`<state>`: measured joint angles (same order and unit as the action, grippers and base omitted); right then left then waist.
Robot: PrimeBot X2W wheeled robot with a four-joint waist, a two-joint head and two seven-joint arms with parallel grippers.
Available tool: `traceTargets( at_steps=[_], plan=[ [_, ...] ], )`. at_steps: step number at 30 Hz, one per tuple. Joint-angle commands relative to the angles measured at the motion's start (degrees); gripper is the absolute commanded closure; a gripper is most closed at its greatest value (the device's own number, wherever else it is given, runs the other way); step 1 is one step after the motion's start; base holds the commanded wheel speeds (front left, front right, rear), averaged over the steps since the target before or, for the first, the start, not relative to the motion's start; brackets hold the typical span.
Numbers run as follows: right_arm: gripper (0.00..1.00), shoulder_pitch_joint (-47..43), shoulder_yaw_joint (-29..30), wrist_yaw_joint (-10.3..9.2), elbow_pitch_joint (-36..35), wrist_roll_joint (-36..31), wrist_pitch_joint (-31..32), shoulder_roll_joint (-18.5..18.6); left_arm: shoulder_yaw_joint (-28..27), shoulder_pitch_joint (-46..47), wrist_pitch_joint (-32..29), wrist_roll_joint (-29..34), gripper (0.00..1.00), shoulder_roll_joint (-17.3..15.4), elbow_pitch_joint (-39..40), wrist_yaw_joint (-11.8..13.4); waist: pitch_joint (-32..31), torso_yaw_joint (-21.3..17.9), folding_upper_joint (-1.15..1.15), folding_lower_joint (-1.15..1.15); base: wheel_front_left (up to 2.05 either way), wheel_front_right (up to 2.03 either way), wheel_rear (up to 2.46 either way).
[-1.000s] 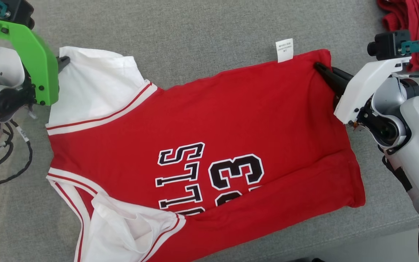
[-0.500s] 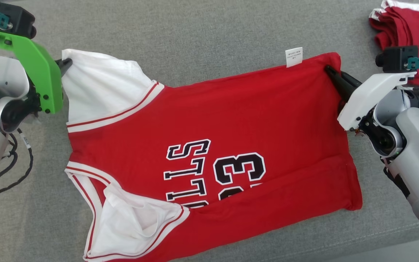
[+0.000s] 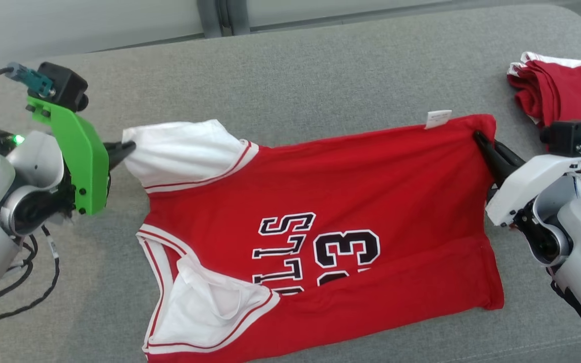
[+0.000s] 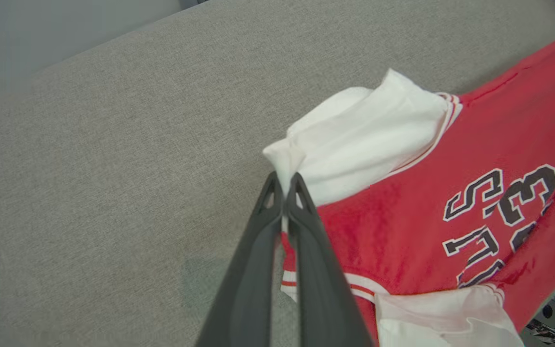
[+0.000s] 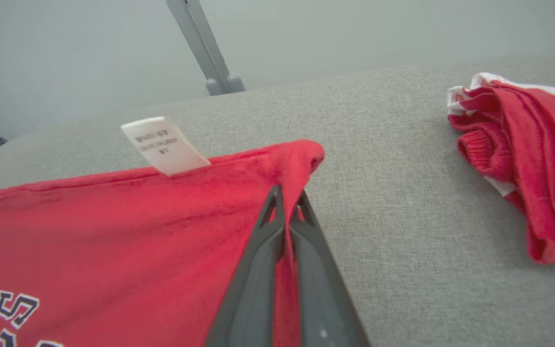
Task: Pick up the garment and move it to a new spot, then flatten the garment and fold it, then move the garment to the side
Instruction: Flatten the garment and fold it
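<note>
Left end effector pinches the 10 o'clock white shoulder of the red-and-white basketball jersey, right end effector its 2 o'clock hem corner; it lies on the grey fabric tabletop, flattening seemingly done, folding underway, side-move undone

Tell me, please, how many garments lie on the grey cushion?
2: the jersey spread across the middle, held at its far corners by the left gripper and right gripper; and a folded red pile at the far right, which may hide more.
</note>
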<state>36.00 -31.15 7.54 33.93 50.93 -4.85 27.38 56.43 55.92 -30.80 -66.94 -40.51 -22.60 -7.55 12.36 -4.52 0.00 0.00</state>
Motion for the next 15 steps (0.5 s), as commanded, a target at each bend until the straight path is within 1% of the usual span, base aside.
traceTargets(
  at_steps=[1, 5, 8, 12, 15],
  plan=[
    [1.0, -1.1, -0.7, -0.1, -0.4, 0.0, -1.0, 1.1, 0.5, -1.5, -0.9, -0.9, 1.0, -1.1, 1.6, 0.1, -2.3, 2.1, 0.0, 0.0, 0.0, 0.0, 0.0],
    [1.0, -2.6, -3.6, -0.1, -1.1, -0.5, -2.2, 3.8, 1.4, -3.9, -4.0, -3.7, 1.0, -3.5, 6.2, 0.1, -3.2, 2.9, 0.0, 0.0, 0.0, 0.0, 0.0],
    [1.0, -3.3, -6.1, -0.1, -1.2, -0.2, -1.6, 5.5, 2.1, -5.7, -6.4, -5.6, 1.0, -4.7, 9.7, 0.5, -3.5, 3.4, 0.0, 0.0, 0.0, 0.0, 0.0],
    [1.0, -3.7, -9.9, -0.1, -2.7, 1.1, 2.0, 8.2, 3.0, -7.5, -9.4, -7.3, 1.0, -6.5, 14.4, 1.8, -3.5, 3.8, 0.0, 0.0, 0.0, 0.0, 0.0],
    [1.0, -3.2, -13.3, -0.1, -5.0, 2.8, 6.2, 10.9, 3.7, -8.6, -11.8, -8.9, 1.0, -7.6, 17.3, 3.1, -3.4, 3.8, 0.0, 0.0, 0.0, 0.0, 0.0]
  ],
)
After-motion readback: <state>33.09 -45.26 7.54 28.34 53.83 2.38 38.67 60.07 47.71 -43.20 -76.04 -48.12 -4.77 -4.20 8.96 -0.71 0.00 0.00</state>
